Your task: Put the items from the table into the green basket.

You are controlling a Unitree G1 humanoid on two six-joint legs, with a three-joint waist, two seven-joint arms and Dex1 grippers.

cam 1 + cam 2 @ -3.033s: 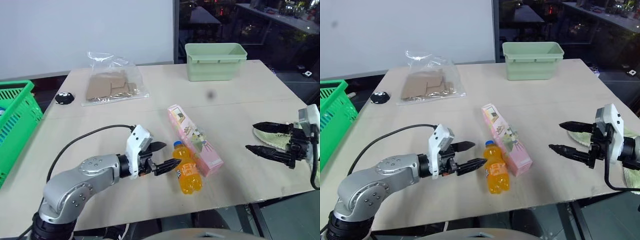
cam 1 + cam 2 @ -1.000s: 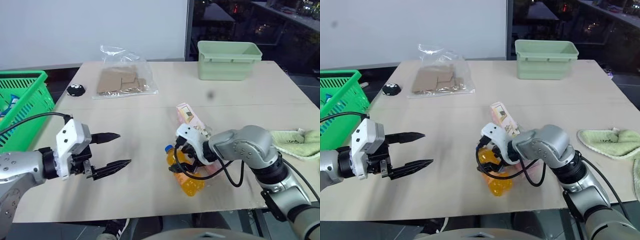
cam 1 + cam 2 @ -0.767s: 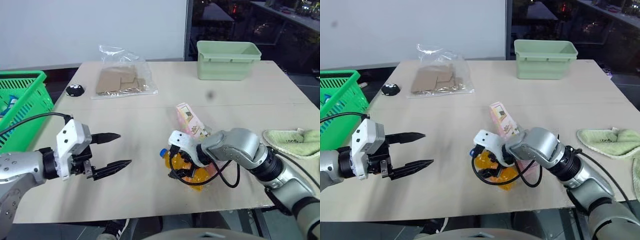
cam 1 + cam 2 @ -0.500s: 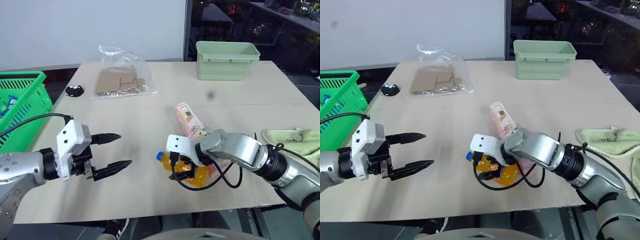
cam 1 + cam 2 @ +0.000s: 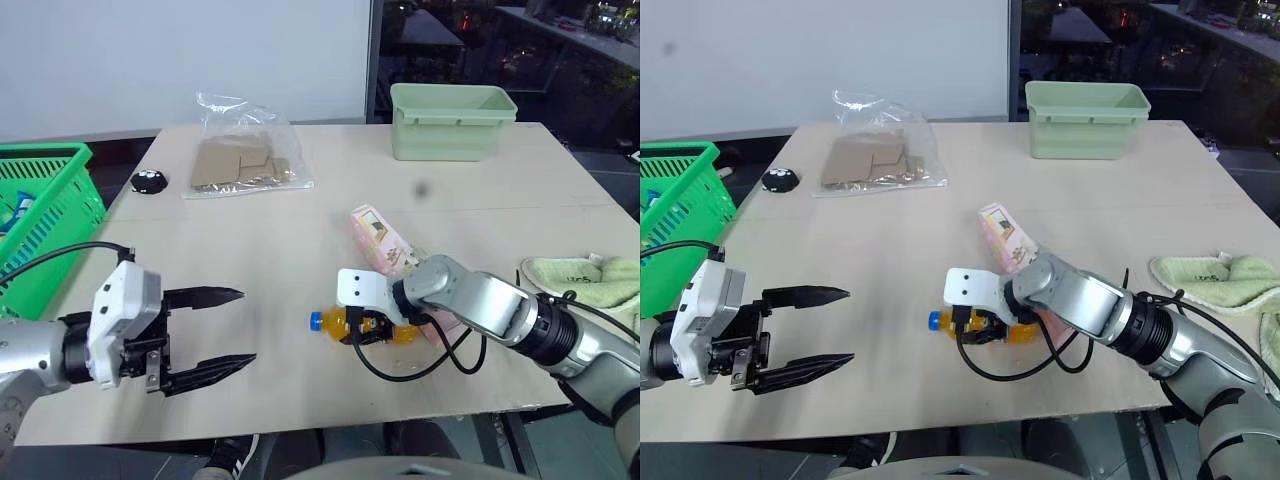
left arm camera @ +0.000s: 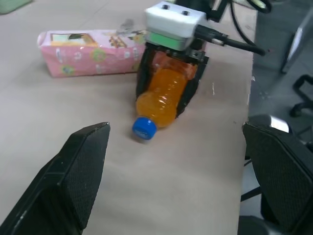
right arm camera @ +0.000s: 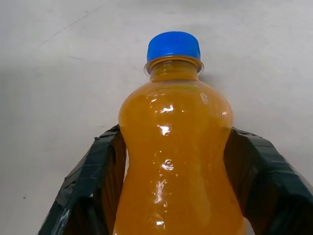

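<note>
Soda bottle point(image 5: 372, 325), orange with a blue cap, lies on its side on the worktop point(image 5: 480, 200) near the front edge, cap pointing toward my left, and I have my right claw point(image 6: 168, 100) around its body. From the left wrist view and the right wrist view I see a black finger point(image 7: 93, 196) on each side of the bottle, pressed against its flanks, so I read the claw as clamped on it, with the bottle down on the surface. Just behind the bottle sits the pink carton point(image 5: 385, 250), long and narrow with printed pictures, running away from me at a slant; its near end is right beside my right wrist. My left claw point(image 5: 225, 330) hangs over the front left part of the worktop, well apart from the bottle, its two fingers spread wide with nothing between them. I see the green basket point(image 5: 45, 225) with lattice sides off the left edge of the worktop, with something blue and white inside that I cannot make out. Farther back I see a clear plastic bag point(image 5: 245, 150) holding brown cardboard pieces, a small black object point(image 5: 148, 180) beside it, and a pale mint tub point(image 5: 452, 120) at the far right. A green cloth point(image 5: 585, 280) lies at the right edge.
</note>
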